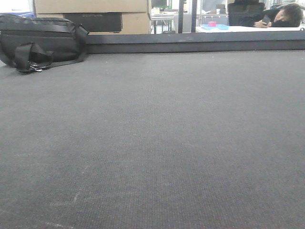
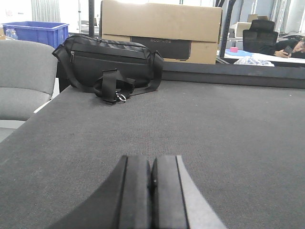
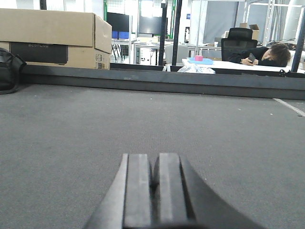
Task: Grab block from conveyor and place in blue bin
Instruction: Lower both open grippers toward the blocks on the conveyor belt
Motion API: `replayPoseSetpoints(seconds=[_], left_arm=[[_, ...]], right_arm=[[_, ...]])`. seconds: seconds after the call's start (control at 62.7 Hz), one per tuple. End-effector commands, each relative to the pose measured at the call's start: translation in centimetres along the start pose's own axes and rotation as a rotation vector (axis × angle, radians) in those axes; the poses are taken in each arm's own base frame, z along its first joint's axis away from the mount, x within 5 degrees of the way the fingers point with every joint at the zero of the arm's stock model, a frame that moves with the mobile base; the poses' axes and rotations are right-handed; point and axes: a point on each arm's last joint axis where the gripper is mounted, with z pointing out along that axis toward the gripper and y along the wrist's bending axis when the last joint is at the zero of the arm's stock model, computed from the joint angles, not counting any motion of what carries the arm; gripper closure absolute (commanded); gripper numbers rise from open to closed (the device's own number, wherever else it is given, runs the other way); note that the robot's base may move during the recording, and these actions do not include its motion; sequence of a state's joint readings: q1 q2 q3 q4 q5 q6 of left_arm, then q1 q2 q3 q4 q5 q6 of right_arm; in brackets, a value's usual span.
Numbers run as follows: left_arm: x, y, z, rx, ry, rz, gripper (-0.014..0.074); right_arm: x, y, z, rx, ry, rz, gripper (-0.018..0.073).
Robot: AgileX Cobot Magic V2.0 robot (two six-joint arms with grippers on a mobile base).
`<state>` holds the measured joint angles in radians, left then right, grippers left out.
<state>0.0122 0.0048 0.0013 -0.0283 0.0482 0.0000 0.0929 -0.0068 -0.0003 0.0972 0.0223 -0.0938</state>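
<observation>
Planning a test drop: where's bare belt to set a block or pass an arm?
Bare conveyor runs from the shut left gripper and right gripper up to the dark far frame, and right to the thin white line. Crowded only at the far left corner: the black bag and its strap lie on it, before the cardboard box.

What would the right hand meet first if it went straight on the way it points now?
Nothing near: the shut right hand points across the dark grey woven conveyor belt. The first obstacle seems to be the dark raised rail at its far edge; depth is unclear.
</observation>
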Motion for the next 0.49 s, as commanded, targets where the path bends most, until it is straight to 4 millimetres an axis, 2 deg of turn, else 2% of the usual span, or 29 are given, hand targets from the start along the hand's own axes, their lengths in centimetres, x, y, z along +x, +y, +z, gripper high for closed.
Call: replayPoseSetpoints(seconds=[0.0, 0.478], left_arm=[[-0.19, 0.02, -0.05, -0.003, -0.019, -0.005, 0.0708], [-0.19, 0.02, -0.05, -0.003, -0.019, -0.005, 0.0708]], right_arm=[[-0.09, -0.03, 0.06, 0.004, -0.008, -0.01, 0.0721], [-0.09, -0.03, 0.06, 0.004, -0.008, -0.01, 0.0721]])
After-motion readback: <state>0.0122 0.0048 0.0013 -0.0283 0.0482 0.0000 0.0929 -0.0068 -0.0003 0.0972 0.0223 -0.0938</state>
